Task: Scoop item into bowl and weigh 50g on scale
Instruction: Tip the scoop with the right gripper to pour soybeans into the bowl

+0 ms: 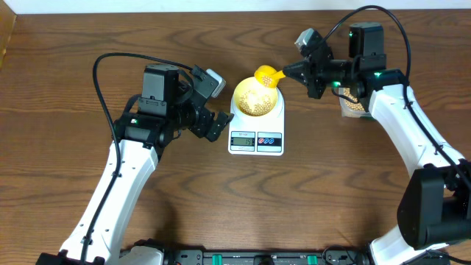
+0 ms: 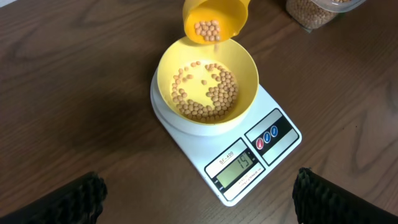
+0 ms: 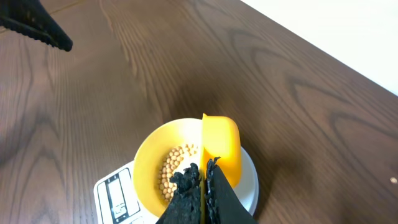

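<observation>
The right claw [image 1: 288, 71], clamped on the yellow scoop [image 2: 214, 22], is tipped over the bowl [image 2: 245, 74] on the scale [image 2: 273, 134] — beans [image 2: 217, 99] are best trickled slowly, the display [image 2: 239, 169] watched. The left claw [image 1: 212, 124] is held wide apart nearby.

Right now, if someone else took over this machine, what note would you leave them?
Left gripper: open, empty, beside the white rectangular digital scale.
Right gripper: shut on the yellow plastic scoop, which is tipped over the pale yellow round bowl on the scale.
Done: some small tan beans are in the bowl; the display shows 15.
Left: add beans up to 50.
</observation>
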{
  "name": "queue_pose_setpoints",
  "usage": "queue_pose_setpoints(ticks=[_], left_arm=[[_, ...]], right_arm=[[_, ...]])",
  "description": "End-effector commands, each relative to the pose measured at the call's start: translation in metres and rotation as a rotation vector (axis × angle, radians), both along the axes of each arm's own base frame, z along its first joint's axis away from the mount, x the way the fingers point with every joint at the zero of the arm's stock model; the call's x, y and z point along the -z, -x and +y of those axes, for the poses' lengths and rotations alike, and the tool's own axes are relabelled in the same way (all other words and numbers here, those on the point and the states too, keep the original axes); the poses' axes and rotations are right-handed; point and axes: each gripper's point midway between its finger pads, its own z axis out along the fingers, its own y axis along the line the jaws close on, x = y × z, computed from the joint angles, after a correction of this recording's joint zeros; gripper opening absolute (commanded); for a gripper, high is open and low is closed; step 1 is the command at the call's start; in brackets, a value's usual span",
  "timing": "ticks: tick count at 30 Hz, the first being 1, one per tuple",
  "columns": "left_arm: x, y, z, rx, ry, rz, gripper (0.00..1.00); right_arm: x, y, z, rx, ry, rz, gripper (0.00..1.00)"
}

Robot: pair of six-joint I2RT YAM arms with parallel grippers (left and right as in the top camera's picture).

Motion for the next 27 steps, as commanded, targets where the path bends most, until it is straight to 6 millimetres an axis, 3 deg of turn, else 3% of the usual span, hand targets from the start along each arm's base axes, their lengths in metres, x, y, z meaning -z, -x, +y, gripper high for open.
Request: queue_pose_setpoints(ticks=[1,27], left_arm=[[-0.0082,0.0009,-0.0018,0.019,0.003,-0.029,0.98],[-0.0082,0.0009,-0.0018,0.019,0.003,-0.029,0.98]], right_arm=[[0.0049,0.0053,0.0088,-0.054,0.015,-0.034,0.01],[0.0041,0.0064,0.0104,-0.148,0.075,-0.196,0.01]])
